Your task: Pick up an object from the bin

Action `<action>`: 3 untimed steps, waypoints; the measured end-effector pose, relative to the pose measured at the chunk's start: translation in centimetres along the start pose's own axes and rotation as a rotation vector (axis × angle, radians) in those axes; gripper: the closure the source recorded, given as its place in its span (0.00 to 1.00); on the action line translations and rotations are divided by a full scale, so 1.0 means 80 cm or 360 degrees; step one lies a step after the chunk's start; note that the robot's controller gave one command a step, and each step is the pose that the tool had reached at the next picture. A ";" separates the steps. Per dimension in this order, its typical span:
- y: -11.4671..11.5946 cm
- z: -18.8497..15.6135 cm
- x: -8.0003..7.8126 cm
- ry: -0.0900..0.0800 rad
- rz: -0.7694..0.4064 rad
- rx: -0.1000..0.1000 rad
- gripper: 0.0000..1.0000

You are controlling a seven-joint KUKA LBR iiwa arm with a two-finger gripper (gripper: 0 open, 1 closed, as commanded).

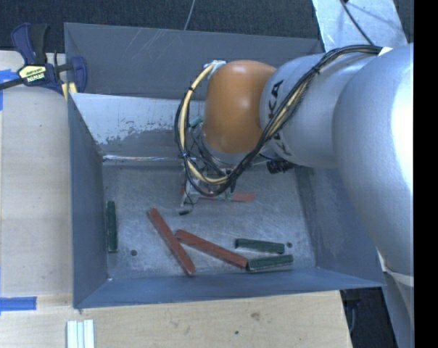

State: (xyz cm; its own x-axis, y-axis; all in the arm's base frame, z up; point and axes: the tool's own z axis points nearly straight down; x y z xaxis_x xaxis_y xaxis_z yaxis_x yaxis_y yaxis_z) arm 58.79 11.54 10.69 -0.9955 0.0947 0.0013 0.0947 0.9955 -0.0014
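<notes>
My gripper [187,204] hangs low over the middle of the bin floor, mostly hidden beneath the arm's orange cover and cables. Just to its right lies a short red-brown piece [241,197], partly covered by the cables. A long red-brown bar [170,241] lies slanted on the floor just below the gripper, its upper end close to the gripper's tip. A second red-brown bar [212,249] meets it and runs off to the right. Nothing shows in the gripper's grasp.
Two dark green bars [260,246] [270,263] lie near the bin's front right corner. Another dark green bar [112,225] lies along the left wall. The arm reaches in from the right and covers the bin's back right part.
</notes>
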 end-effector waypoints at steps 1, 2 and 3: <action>-0.035 -0.017 -0.019 -0.0013 -0.0099 -0.0006 1.00; -0.053 -0.028 -0.024 -0.0009 -0.0056 0.0001 1.00; -0.031 -0.055 -0.046 -0.0007 -0.0107 -0.0003 1.00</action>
State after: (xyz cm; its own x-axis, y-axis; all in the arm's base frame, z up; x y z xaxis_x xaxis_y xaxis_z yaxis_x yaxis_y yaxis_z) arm 62.23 8.77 15.06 -0.9996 0.0277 -0.0029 0.0277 0.9996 0.0006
